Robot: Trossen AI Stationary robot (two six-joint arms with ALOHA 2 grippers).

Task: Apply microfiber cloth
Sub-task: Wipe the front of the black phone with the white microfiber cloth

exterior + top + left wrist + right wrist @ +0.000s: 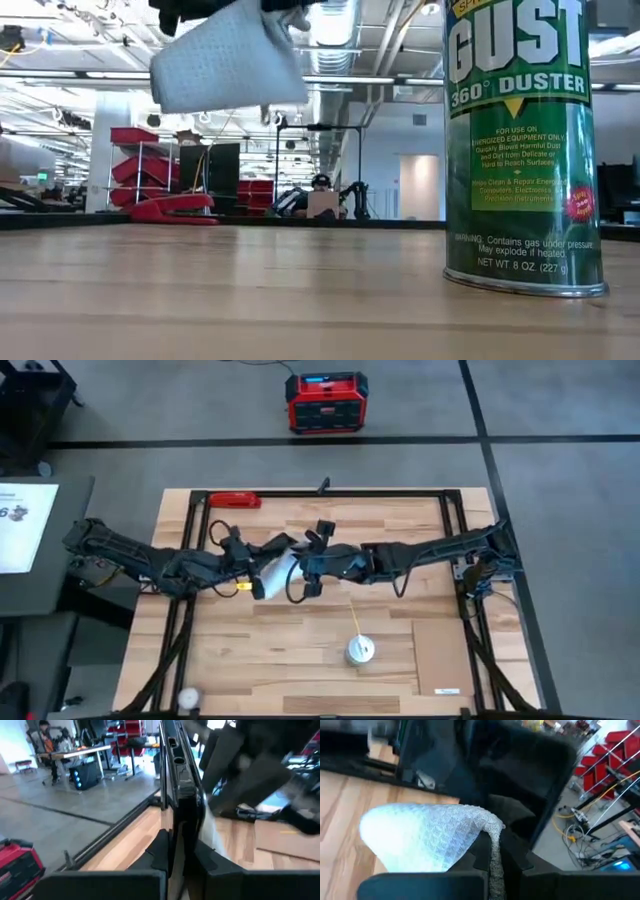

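The pale grey-blue microfiber cloth hangs in the air over the middle of the table, between the two arms; in the low view the cloth is well clear of the tabletop. My right gripper is shut on it. My left gripper is shut on a thin black phone, seen edge-on. In the high view the left gripper and the right gripper stand close together, with the cloth between them beside the phone. My left gripper pinches the phone's lower part between its two fingers, one on each flat face. The phone stands edge-on out of the fingers, lifted clear of the table. My right gripper pinches a bunched edge of the cloth between its two fingers. The rest of the cloth spreads out slack beyond the fingers, clear of the table.
A green duster can with a thin straw stands near the front middle of the table. A tan cardboard patch lies at the front right. A red tool lies at the far edge, and a white ball at the front left.
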